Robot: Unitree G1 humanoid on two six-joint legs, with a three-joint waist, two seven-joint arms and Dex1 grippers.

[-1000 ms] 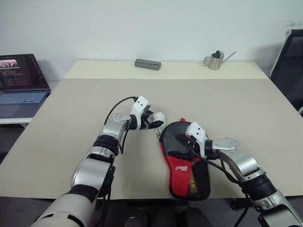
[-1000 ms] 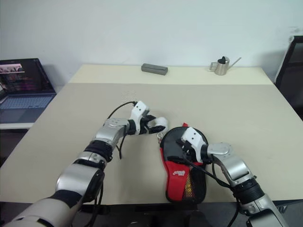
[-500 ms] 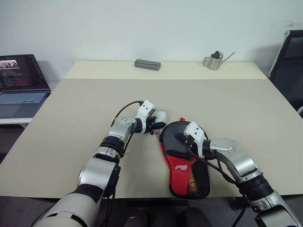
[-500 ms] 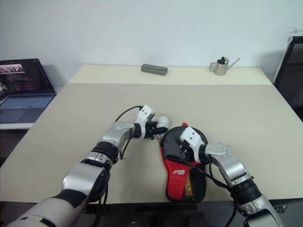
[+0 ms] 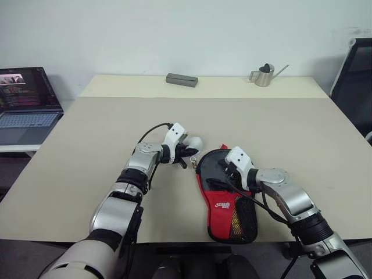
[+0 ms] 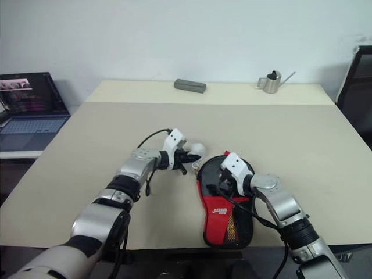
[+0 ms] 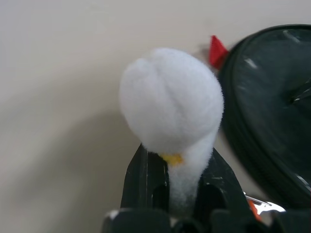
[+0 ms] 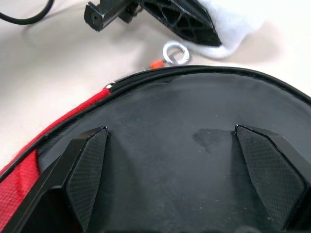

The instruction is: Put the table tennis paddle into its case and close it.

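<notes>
Left gripper (image 7: 177, 194) clamped on the white fluffy pom-pom (image 7: 171, 109); right gripper (image 8: 177, 174) over the case.
The soft black-and-red paddle-shaped fabric case (image 5: 228, 197) lies flat on the beige surface (image 5: 87, 145). Right jaws stand wide apart above its black round end; the pom-pom sits just beside its rim.

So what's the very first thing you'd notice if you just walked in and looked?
Probably the white fluffy pom-pom, pinched in the left gripper near the middle of the table. Right beside it lies the black and red case, with the right gripper spread open on its round end. A small metal watering can stands at the far edge.
</notes>
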